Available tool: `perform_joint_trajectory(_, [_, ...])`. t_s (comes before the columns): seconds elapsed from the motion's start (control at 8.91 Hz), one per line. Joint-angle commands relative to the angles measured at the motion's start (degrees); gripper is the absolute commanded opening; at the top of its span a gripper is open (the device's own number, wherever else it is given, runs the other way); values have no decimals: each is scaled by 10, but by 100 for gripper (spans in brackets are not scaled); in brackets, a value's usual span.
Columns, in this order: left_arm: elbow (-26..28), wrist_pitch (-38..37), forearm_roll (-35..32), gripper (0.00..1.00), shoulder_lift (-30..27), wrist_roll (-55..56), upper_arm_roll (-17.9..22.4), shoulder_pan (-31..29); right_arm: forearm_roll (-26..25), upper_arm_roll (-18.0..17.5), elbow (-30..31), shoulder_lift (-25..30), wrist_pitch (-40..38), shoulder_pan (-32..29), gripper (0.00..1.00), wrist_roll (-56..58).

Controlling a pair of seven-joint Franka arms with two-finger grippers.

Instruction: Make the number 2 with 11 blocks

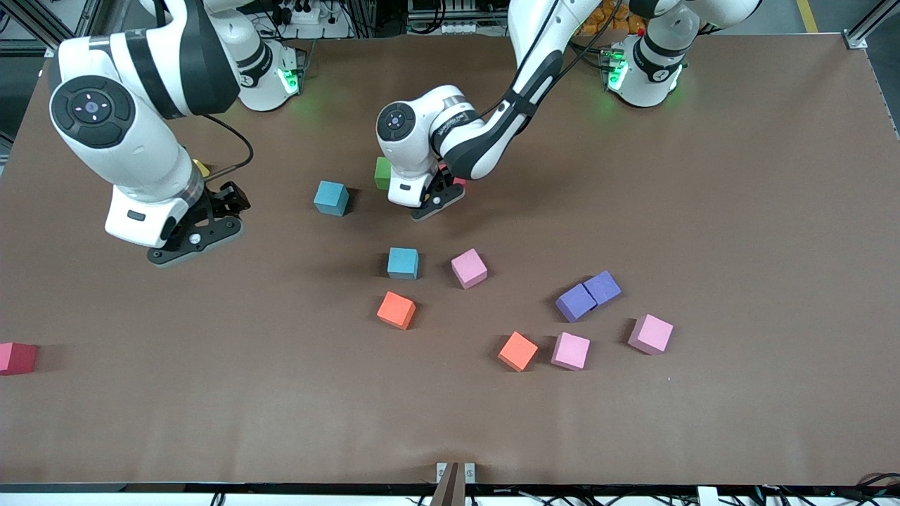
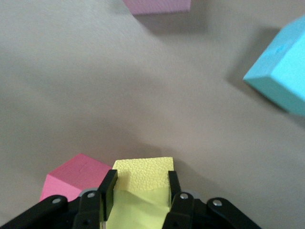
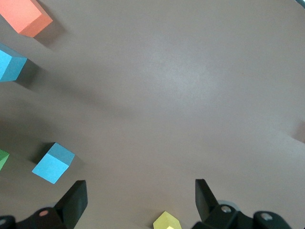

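Observation:
My left gripper [image 1: 426, 199] is low over the middle of the table, shut on a yellow block [image 2: 143, 167] that its hand hides in the front view. A green block [image 1: 382, 173] sits beside it toward the right arm's end. A red block [image 2: 71, 179] lies close against the held one. Loose blocks lie nearer the camera: light blue [image 1: 403, 263], pink [image 1: 469, 268], orange [image 1: 396, 310], two touching purple ones [image 1: 588, 295]. No number 2 shape shows. My right gripper [image 3: 140, 200] hangs open and empty above the table at its own end.
Another light blue block [image 1: 331, 197] lies between the arms. A second orange [image 1: 518, 351] and two pink blocks [image 1: 570, 351] [image 1: 650, 334] lie nearest the camera. A red block [image 1: 15, 358] sits at the table's edge. A small yellow block [image 3: 167, 222] lies under the right hand.

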State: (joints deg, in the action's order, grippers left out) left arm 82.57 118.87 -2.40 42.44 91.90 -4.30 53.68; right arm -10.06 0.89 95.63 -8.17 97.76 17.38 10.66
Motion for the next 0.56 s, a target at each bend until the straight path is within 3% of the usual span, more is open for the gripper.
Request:
perform_joint_trajectory(0.0, [8,-20,-6,0,-41,90,1,-13,0,-7,-8,-4,-1,-10,100,1])
perform_joint_trajectory(0.45, [14,-20,17,0,-42,265,-7,-5,0,-7,-7,-4,0,-10,100,1])
